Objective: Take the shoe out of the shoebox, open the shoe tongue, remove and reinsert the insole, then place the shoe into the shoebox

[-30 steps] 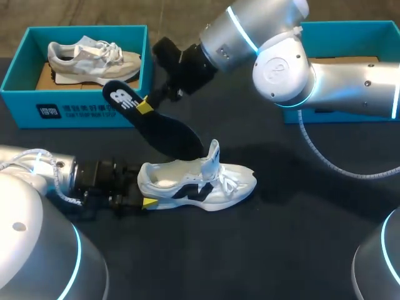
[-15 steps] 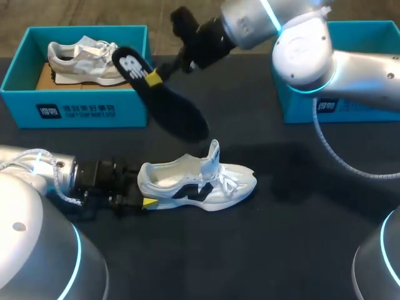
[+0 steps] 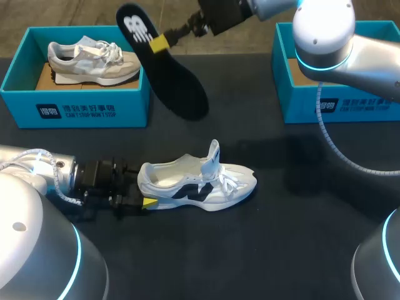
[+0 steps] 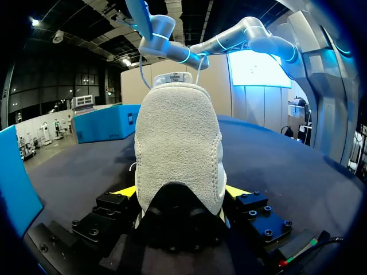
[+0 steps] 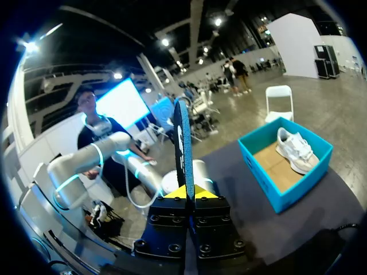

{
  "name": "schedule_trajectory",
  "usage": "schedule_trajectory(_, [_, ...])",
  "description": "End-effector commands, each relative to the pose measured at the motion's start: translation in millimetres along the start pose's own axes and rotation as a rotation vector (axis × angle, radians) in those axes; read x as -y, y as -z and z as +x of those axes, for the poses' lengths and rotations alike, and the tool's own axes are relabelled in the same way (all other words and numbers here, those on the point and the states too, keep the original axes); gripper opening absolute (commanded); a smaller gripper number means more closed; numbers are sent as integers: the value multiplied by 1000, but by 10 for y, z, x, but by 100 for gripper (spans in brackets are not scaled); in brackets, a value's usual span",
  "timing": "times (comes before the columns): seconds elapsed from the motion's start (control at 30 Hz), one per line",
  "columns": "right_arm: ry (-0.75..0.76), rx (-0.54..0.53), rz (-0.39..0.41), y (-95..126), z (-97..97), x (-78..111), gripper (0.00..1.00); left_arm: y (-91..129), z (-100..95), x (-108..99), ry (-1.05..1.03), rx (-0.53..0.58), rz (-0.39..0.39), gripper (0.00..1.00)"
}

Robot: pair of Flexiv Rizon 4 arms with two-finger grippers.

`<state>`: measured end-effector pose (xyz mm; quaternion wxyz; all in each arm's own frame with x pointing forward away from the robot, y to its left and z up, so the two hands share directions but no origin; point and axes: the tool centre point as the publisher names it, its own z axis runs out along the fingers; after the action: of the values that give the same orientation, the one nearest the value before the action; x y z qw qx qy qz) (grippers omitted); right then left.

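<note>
A white shoe [image 3: 200,181] with black side marks lies on the dark table, its tongue standing up. My left gripper [image 3: 140,199] is shut on its heel. In the left wrist view the heel [image 4: 178,137] fills the space between the yellow tips of that gripper [image 4: 180,192]. High over the back of the table, my right gripper [image 3: 161,42] is shut on a black insole [image 3: 172,78], which hangs tilted above the shoe. The right wrist view shows this insole [image 5: 183,143] edge-on, pinched in the right gripper [image 5: 188,195].
A blue shoebox [image 3: 75,112] at the back left holds a grey-and-white shoe [image 3: 94,59]. A second blue box [image 3: 337,103] stands at the back right under my right arm. The right wrist view also shows the left box [image 5: 281,189] with its shoe.
My right gripper has lifted the insole up and toward the back, away from the white shoe. The left gripper and the shoe have stayed put.
</note>
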<state>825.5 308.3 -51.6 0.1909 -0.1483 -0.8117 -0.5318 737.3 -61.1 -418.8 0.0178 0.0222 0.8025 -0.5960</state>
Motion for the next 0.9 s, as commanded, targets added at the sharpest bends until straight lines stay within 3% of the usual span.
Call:
schedule_trajectory(0.03, [9, -41, -135, 123, 76, 63, 0, 10, 9, -38, -1, 1, 0, 0])
schedule_trajectory(0.23, [9, -59, -227, 300, 209, 6, 0, 10, 9, -38, -1, 1, 0, 0])
schedule_trajectory(0.6, [-5, -121, -196, 563, 449, 19, 0, 10, 9, -38, -1, 1, 0, 0])
schedule_trajectory(0.9, [-42, -60, -216, 795, 748, 19, 0, 10, 9, -38, -1, 1, 0, 0])
